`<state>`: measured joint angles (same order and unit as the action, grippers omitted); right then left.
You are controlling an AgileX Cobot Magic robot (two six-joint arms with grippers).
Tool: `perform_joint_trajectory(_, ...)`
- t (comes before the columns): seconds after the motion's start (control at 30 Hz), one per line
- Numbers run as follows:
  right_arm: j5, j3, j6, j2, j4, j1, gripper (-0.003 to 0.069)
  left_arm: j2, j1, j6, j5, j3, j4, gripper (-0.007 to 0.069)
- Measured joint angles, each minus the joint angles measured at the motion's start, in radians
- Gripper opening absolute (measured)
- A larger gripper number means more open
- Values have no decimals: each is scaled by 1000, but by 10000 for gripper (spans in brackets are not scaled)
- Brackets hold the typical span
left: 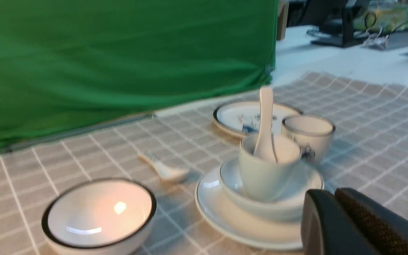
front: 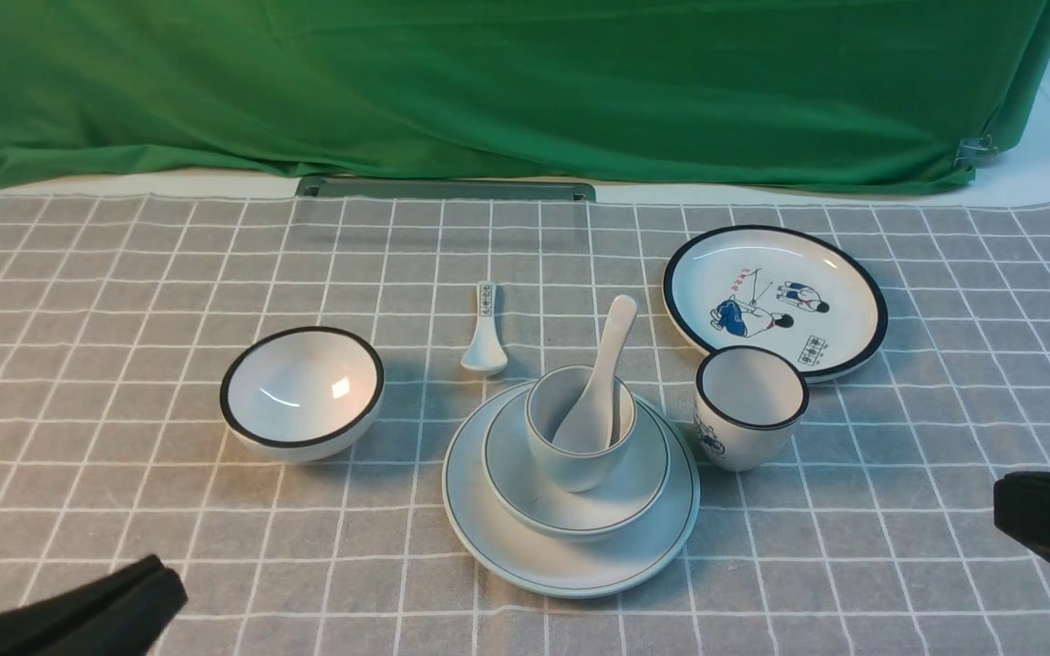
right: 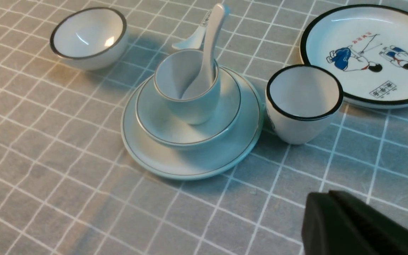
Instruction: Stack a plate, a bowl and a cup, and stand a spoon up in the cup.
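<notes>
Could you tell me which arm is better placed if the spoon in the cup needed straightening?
Probably left: the spoon leans right, and the shut left gripper has a clear path to the stack; the bicycle cup blocks the right gripper.

This looks like a lab or studio set up for recording, not a home. A wrinkled green fabric backdrop [front: 507,82] fills the upper part of the front view, clamped at its lower right corner by a small metal clip [front: 973,146]. A grey cloth with a white grid [front: 124,273] covers the white counter [front: 1035,182]. In the upper right of the left wrist view, blurred dark office equipment with cables [left: 345,24] sits on another white surface.
</notes>
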<state>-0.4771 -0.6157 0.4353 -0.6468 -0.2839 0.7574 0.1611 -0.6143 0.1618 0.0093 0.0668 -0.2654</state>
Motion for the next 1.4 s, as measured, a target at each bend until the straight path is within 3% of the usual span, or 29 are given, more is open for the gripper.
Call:
perform_joint_trajectory(0.37,0,5,-3,8,-5,3,36,0,0,0,5,-73,1,13)
perform_joint_trajectory(0.5,17,35,-70,53,-53,-78,37,0,0,0,5,-74,2,13)
perform_joint_trajectory(0.6,149,166,-143,155,-46,-268,17,0,0,0,5,-74,2,13)
perform_joint_trajectory(0.77,389,436,-164,361,14,-555,17,0,0,0,5,-74,2,13)
perform_joint_trajectory(0.87,415,537,-165,469,52,-651,17,0,0,-1,5,-74,2,13)
perform_joint_trajectory(0.97,420,606,-165,583,69,-692,17,0,0,-1,5,-74,2,13)
perform_joint_trajectory(1.27,435,621,-169,645,74,-683,17,0,0,-1,5,-74,2,17)
perform_joint_trajectory(1.4,428,621,-269,645,117,-678,17,0,0,-1,5,-74,2,17)
